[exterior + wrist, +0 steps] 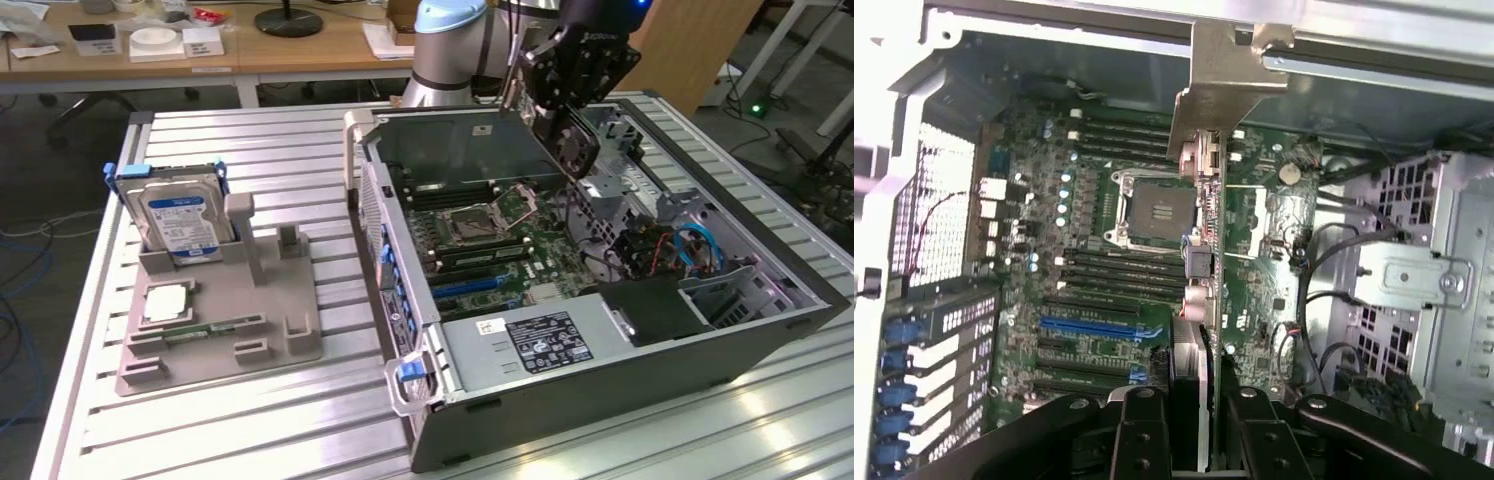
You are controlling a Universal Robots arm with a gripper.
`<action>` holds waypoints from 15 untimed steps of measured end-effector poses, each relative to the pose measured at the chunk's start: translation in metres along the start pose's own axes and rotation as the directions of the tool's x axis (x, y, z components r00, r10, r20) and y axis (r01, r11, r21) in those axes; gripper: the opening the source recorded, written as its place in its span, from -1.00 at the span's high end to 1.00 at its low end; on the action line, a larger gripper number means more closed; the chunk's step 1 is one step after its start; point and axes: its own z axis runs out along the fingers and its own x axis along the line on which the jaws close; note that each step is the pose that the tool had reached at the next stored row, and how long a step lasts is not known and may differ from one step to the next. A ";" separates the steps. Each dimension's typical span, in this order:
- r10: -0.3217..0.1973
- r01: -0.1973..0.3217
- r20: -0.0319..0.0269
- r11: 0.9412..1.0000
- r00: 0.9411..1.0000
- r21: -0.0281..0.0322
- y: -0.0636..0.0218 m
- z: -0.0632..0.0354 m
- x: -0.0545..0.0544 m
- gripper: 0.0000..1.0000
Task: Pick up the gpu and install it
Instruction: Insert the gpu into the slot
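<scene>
Exterior view: the hand [571, 120] is clenched on the gpu [578, 152], upright over the open case [627, 350] near the desk's [240, 420] far edge. Wrist view: the card hangs edge-on above the motherboard [1094, 300]. Judged light, stiff and fragile; grip the edges.

Gripper [1194, 425] and gpu [1199, 250] have free room above the motherboard [497, 238]; drive cage [1424, 285], cables [697, 248] and power supply [534, 345] crowd one side.

A black hand [566, 118] and a dark gpu [577, 148] with a pale metal bracket are shown. The motherboard [501, 235] is coloured green, one slot [1094, 327] blue. A blue-white label is carried by the silver hard drive [180, 222]; the bench [267, 420] is ribbed grey.
</scene>
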 end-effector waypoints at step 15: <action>-0.224 0.224 -0.010 0.975 0.975 0.000 0.0000 0.0000 0.000 0.45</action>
